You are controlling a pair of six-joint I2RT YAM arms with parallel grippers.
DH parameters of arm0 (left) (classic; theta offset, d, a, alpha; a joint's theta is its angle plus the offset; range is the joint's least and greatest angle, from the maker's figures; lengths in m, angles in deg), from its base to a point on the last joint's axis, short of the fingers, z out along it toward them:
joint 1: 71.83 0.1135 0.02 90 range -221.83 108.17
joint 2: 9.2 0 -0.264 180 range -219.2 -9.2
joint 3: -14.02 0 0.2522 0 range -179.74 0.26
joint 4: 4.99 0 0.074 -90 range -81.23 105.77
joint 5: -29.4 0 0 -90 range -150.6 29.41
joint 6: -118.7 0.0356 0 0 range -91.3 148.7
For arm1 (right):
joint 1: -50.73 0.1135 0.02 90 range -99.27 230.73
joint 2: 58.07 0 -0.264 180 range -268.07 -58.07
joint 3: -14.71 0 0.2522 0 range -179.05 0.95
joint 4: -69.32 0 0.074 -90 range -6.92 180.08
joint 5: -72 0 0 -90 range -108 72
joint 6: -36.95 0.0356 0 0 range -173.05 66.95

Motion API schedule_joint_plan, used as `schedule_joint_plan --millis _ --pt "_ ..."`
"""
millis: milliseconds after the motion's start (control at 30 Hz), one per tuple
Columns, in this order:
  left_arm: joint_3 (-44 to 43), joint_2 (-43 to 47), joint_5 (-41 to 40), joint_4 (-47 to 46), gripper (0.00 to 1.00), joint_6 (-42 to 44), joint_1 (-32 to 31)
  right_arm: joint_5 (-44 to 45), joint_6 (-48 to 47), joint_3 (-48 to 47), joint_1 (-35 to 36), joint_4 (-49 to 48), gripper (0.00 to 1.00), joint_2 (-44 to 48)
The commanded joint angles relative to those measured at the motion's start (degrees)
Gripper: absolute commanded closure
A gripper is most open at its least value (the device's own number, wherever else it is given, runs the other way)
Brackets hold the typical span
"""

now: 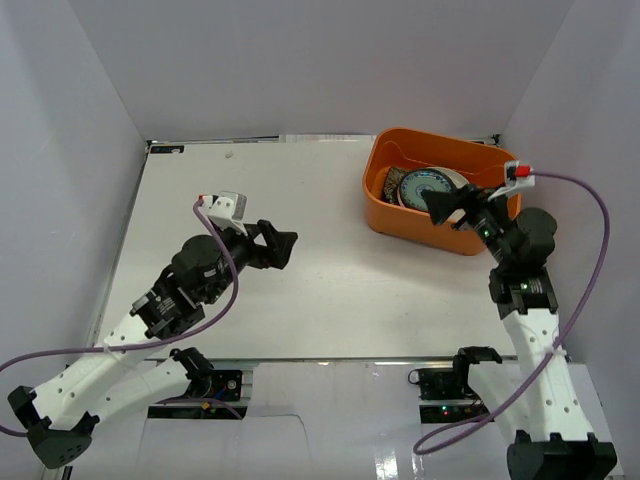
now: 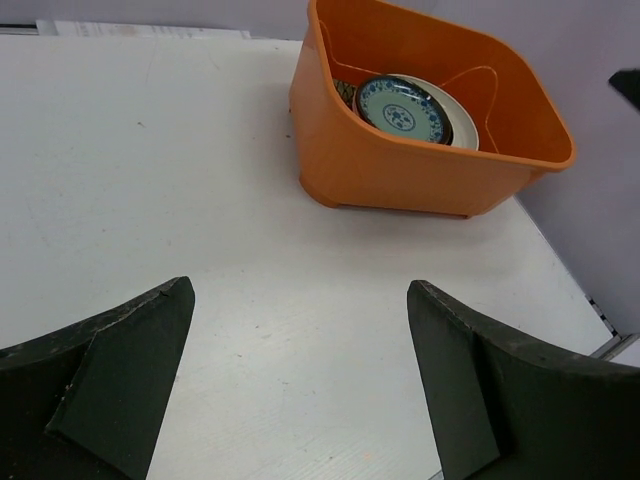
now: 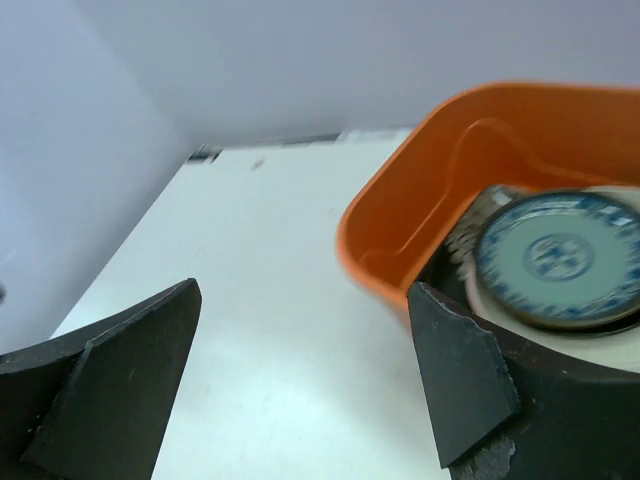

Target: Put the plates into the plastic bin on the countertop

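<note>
I am observing the left arm stretching high over the countertop (image 1: 250,190), well apart from the plastic bin (image 1: 400,222) and on its left side. The left gripper (image 1: 283,248) is facing the bin, with its jaws standing wide and gripping nothing. The right arm is rising from its base on the near side of the bin and bending forward. The right gripper (image 1: 450,208) is hanging over the bin's near rim, above the plates. Its jaws are likewise spread wide with nothing between them; in the right wrist view, one finger is sitting over the bin's interior and the other over bare surface left of the bin. That view is blurring slightly. Inside the bin, a blue-green patterned plate (image 1: 432,188) is lying face up on a round cream plate (image 2: 462,120). A yellow-brown patterned plate (image 1: 390,185) is showing partly just left of them; I cannot tell how it is resting. Any other plates are hidden from me. The bin is standing flat on the white countertop, close to the white walls (image 1: 300,60) behind it and on its right. A purple cable (image 1: 590,215) is looping from each wrist.
</note>
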Motion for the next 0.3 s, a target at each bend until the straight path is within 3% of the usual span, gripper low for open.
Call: schedule_joint_plan --millis 0,133,267 --pt "-3.76 2.72 -2.11 -0.96 0.02 1.36 -0.04 -11.25 1.01 7.02 2.72 -4.24 0.10 6.03" --pt "-3.86 6.06 -3.88 -2.44 0.02 1.02 -0.04 -13.02 4.35 8.27 2.81 -5.23 0.10 16.66" --pt "-0.87 7.48 -0.99 -5.70 0.02 0.58 -0.04 -13.81 6.12 8.18 2.81 -8.66 0.10 19.06"
